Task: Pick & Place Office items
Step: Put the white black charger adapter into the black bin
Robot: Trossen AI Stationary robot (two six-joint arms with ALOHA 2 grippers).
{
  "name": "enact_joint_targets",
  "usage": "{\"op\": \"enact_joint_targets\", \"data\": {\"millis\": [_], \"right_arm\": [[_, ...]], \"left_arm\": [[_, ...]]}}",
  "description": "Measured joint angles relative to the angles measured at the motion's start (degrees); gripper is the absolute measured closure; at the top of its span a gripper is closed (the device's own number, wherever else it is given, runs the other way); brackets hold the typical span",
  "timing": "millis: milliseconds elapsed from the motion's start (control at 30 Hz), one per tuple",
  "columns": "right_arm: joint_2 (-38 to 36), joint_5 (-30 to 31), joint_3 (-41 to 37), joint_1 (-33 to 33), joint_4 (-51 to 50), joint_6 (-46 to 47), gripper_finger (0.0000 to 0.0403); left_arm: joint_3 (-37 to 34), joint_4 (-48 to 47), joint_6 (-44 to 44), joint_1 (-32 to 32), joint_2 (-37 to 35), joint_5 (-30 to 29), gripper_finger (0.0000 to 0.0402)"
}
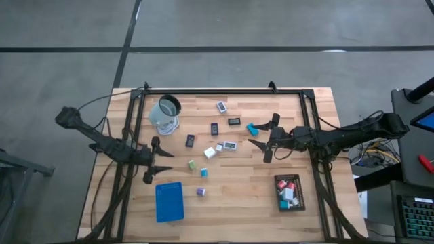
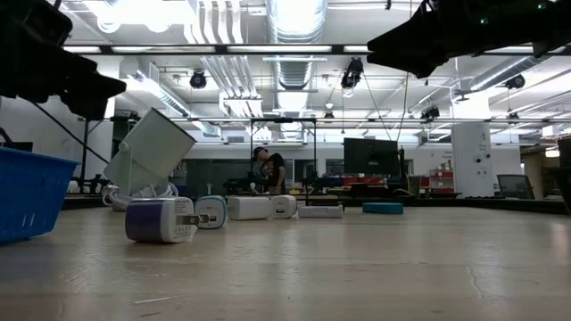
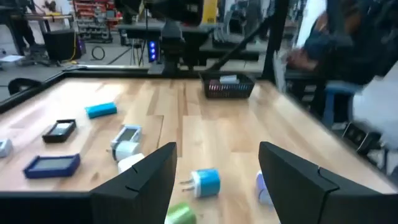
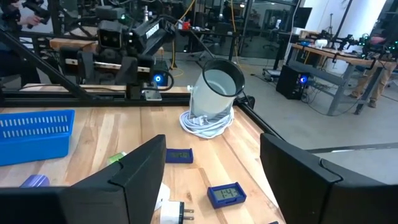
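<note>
The office items lie scattered over the middle of the wooden table (image 1: 237, 190): small plug-like blocks such as the teal block (image 1: 251, 127) and the white block (image 1: 209, 152), and flat rectangles such as the dark rectangle (image 1: 190, 140). A few more already sit in the black tray (image 1: 299, 196) at the right; the blue tray (image 1: 169, 201) looks empty. You see the right gripper (image 1: 267, 140) hanging above the table beside the teal block, fingers apart and holding nothing; the left gripper (image 1: 154, 161) moves near the blue tray, likewise spread and empty.

Expect the blocks to be light, rigid and smooth-sided (likely to skate or tip if nudged), so take one across its two broad flat faces, not over the prongs. The flat rectangles sit low; you probably need to pinch them across the short edges, fingertips down at the wood. Nothing looks fragile, though the label faces may scuff.
</note>
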Motion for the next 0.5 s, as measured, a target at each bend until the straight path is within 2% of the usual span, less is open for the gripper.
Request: {"op": "enact_joint_targets", "data": {"millis": [133,267,400,500], "right_arm": [[0.00,0.01,0.00,0.00,0.03,0.00,0.0149],[0.00,0.00,0.00,0.00,0.00,0.00,0.0144],[0.00,0.00,0.00,0.00,0.01,0.00,0.0140],[-0.01,0.01,0.00,0.00,0.02,0.00,0.0139]], "left_arm": [[5.47,-1.87,2.68,0.59,5.01,0.02,0.0168],[13.13,-9.06,2.67,2.56,10.05,0.03,0.0168],[18.91,-16.32,0.28,7.51,15.96,0.27,0.0168],[20.46,-17.07,0.30,12.39,20.66,4.52,0.0168]]}}
